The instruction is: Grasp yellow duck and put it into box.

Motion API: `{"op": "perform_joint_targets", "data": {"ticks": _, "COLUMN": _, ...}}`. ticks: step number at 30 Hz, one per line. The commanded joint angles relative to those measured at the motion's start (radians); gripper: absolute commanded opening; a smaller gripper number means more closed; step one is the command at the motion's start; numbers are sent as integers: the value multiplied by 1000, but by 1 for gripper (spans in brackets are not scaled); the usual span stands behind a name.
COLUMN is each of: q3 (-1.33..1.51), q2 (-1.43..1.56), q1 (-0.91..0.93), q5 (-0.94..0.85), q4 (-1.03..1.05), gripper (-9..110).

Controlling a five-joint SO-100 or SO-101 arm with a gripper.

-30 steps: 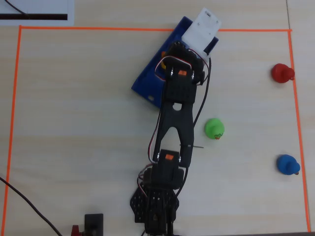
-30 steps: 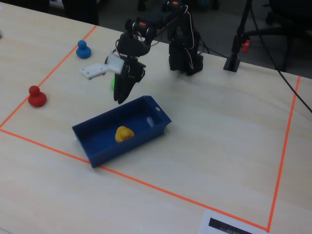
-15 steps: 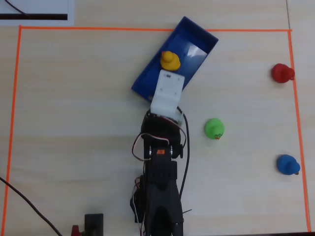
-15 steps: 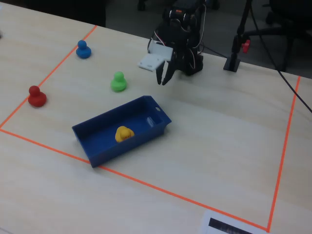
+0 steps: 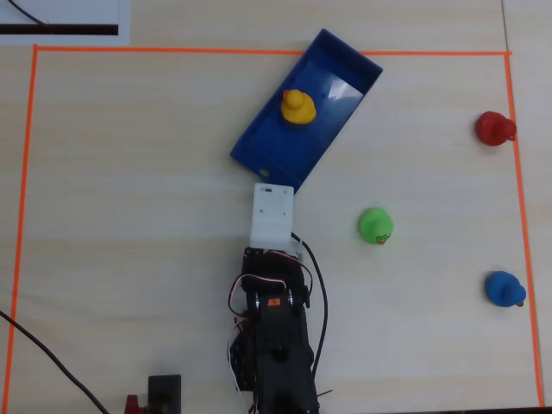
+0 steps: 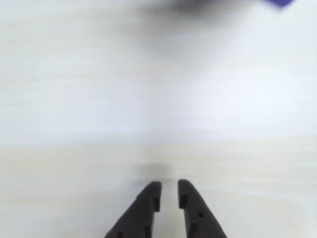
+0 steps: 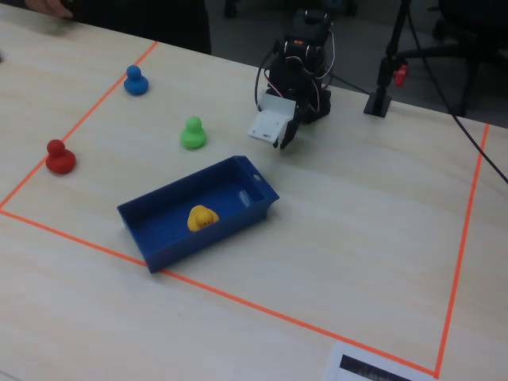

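While the arm is folded up near its base, the pincer [image 6: 168, 187] sits over bare table [image 6: 74, 99], fingers nearly together with just a thin gap, gripping nothing. Ahead of it, well apart, the yellow duck [image 5: 297, 107] lies inside the blue box [image 5: 267, 147]. No writing I can read anywhere.

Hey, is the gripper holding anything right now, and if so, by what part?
Nothing is held. The gripper has only a narrow empty gap between its fingertips, over bare table. The yellow duck sits inside the box, apart from the arm.
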Motion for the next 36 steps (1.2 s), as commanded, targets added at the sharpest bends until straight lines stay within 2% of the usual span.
{"op": "perform_joint_targets", "data": {"ticks": 1, "q3": 12, "q2": 29, "q1": -9, "q5": 6, "q4": 32, "gripper": 0}}
{"op": "perform_joint_targets", "data": {"ticks": 36, "q3": 41, "q2": 43, "q1": -21, "q5": 9, "q4": 61, "gripper": 0}}
